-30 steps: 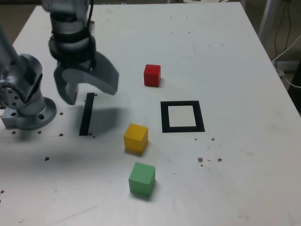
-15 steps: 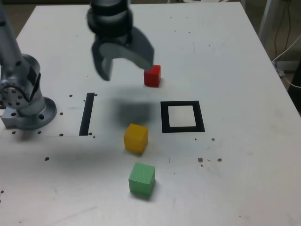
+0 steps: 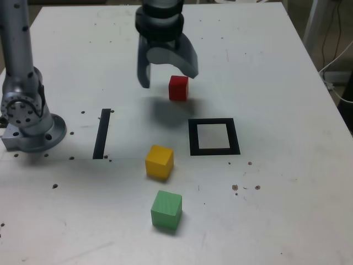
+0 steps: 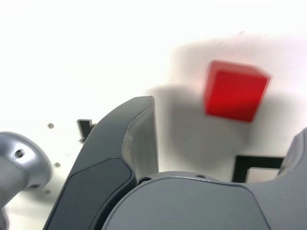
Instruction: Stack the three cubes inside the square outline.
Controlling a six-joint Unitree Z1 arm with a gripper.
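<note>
Square outline (image 3: pixel 214 137) empty; no stacking done. Red cube (image 3: pixel 178 88), yellow cube (image 3: pixel 159 162), green cube (image 3: pixel 166 210) lie outside it. End effector (image 3: pixel 167 74) spread wide, empty, above red cube.

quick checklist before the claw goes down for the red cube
1. Claw open: ok, jaws spread wide.
2. Claw empty: ok, nothing between the jaws.
3. Small matte red cube free to grasp: ok, alone on the white table, untouched.
4. Claw centred over the red cube: cannot tell; the wrist view shows it ahead of the jaws, off-centre.
5. Black tape square outline clear: ok, white centre bare.
6. Yellow cube and green cube out of the way: ok.
</note>
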